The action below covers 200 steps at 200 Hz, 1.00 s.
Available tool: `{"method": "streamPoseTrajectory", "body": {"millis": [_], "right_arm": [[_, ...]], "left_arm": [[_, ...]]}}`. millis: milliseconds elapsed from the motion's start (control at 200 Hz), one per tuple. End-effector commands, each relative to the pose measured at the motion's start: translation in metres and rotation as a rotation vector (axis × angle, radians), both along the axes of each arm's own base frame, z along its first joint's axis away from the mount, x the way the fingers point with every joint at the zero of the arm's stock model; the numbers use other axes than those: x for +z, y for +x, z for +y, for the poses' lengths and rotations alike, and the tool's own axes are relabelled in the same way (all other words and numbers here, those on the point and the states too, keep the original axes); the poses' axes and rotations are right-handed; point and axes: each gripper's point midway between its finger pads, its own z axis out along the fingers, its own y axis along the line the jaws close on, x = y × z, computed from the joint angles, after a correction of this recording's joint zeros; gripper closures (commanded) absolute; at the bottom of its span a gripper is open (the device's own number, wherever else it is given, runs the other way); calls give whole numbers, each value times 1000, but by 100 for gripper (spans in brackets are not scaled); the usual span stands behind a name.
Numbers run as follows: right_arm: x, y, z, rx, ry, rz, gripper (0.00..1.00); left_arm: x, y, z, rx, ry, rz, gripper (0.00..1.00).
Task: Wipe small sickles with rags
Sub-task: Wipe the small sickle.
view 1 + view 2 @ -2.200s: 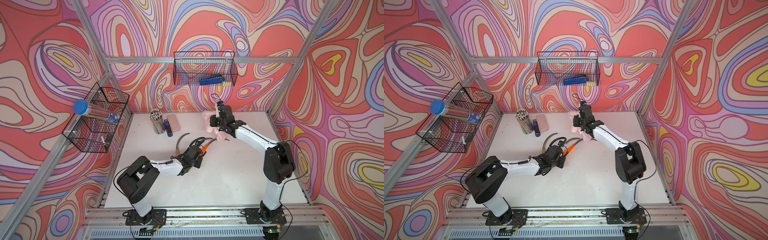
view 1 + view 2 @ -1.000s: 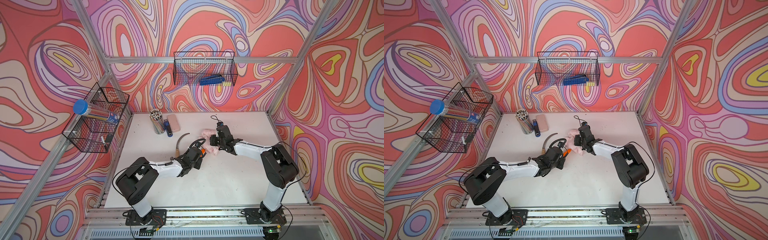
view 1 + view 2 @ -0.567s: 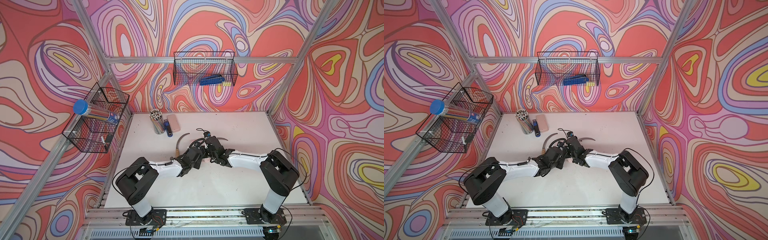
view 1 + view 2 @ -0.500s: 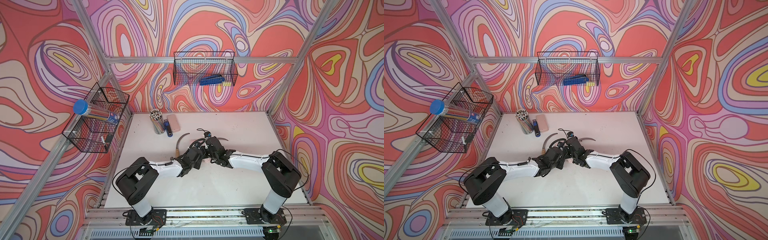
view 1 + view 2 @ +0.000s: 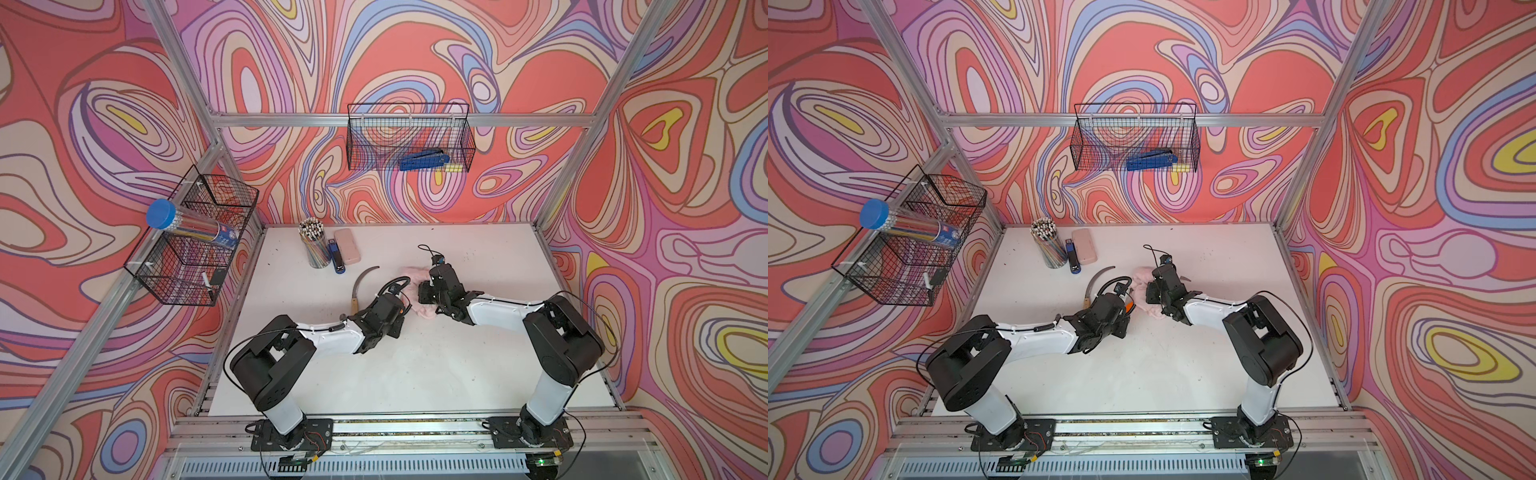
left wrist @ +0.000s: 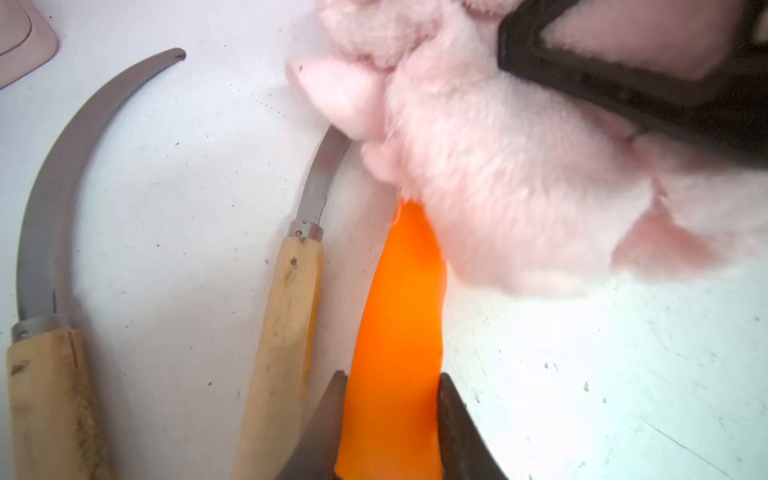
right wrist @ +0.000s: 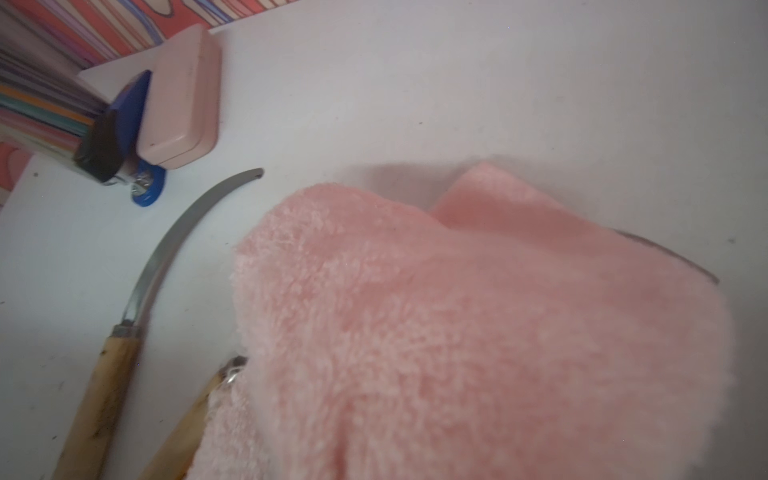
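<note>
Orange-handled sickle [image 6: 401, 291] inside left pincer [image 6: 391, 376]

outer wooden-handled sickle [image 6: 35, 282] lying flat on white table [image 6: 166, 174], curved grey blade uncovered, middle wooden-handled sickle [image 6: 289, 316] just beside it, blade tip under bunched pale pink fluffy rag [image 6: 498, 187], orange-handled sickle [image 6: 399, 332] alongside, blade hidden beneath rag

Left arm [image 5: 332, 338], right arm [image 5: 505, 312]: white links, black joints, black looped cables, black baseplates.
</note>
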Motion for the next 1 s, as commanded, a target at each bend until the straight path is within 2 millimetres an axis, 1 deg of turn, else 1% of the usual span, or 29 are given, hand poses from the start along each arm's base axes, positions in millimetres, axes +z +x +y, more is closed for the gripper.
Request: {"method": "streamPoseTrajectory", "body": {"millis": [0,55,125,190,275,335,401,436,441,451,511,571,626,726,851,926,996], "right_arm": [[-1,9,-10,-37,-65,-13,100],[5,9,-7,-19,-51,-24,100],[8,3,6,27,-21,-23,100],[10,-7,22,66,-30,-35,100],[13,-23,52,145,-18,-40,100],[17,-33,69,194,8,-42,100],[22,-44,81,231,44,-47,100],[20,-50,85,244,50,-44,100],[26,-51,86,246,59,-54,100],[32,-52,87,251,67,-64,100],[41,-60,91,268,94,-77,100],[45,-67,92,285,130,-77,100],[46,-70,88,276,138,-76,100],[39,-71,81,249,117,-66,100],[27,-57,63,196,107,-34,100],[23,-44,47,157,114,-22,100],[19,-30,28,103,77,-17,100]], "left_arm": [[10,1,2,18,-28,-16,100],[11,2,3,21,-29,-20,100],[12,2,4,22,-25,-22,100],[13,1,4,22,-28,-24,100],[15,1,5,23,-29,-28,100],[16,1,5,23,-31,-30,100],[16,0,6,24,-31,-30,100],[16,0,6,23,-30,-30,100],[16,0,6,23,-30,-29,100],[16,0,5,22,-31,-30,100],[14,1,5,22,-28,-30,100],[13,1,5,22,-27,-26,100],[14,1,4,20,-28,-25,100],[15,1,4,18,-31,-27,100],[16,-1,4,17,-38,-26,100],[17,-1,5,18,-40,-27,100],[18,-2,6,22,-40,-29,100]]}}
